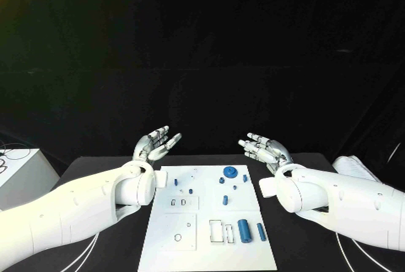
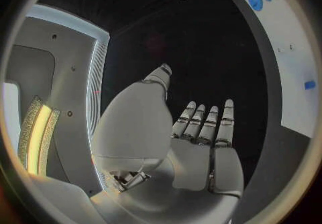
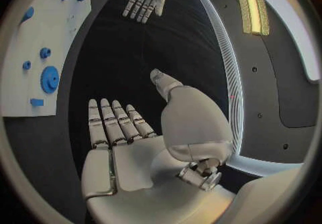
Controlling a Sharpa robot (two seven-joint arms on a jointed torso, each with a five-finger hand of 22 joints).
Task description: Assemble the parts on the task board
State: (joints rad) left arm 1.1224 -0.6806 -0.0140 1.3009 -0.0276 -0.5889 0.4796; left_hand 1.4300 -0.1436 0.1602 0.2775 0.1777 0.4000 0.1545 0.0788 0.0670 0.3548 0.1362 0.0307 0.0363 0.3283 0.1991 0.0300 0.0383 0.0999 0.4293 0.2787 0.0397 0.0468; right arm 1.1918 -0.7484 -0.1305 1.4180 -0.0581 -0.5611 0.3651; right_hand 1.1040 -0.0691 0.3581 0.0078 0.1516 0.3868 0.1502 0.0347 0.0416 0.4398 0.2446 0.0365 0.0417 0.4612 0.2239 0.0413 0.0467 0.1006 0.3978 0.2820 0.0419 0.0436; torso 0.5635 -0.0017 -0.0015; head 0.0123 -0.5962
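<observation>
At the lower centre of the head view, the white task board (image 1: pixel 211 225) lies flat on the black table (image 1: pixel 295 248). Near its bottom edge lie two blue cylinders (image 1: pixel 244 230); higher up, small blue parts and a blue gear (image 1: pixel 229 171). Beyond the board's top corners, the left hand (image 1: pixel 156 143) and right hand (image 1: pixel 263 148) are raised, fingers extended and released, grasping nothing.

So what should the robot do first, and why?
Probably lower the right hand toward the big blue cylinder lying on the task board. Both it and the left hand hover open past the board's far end, holding nothing.
</observation>
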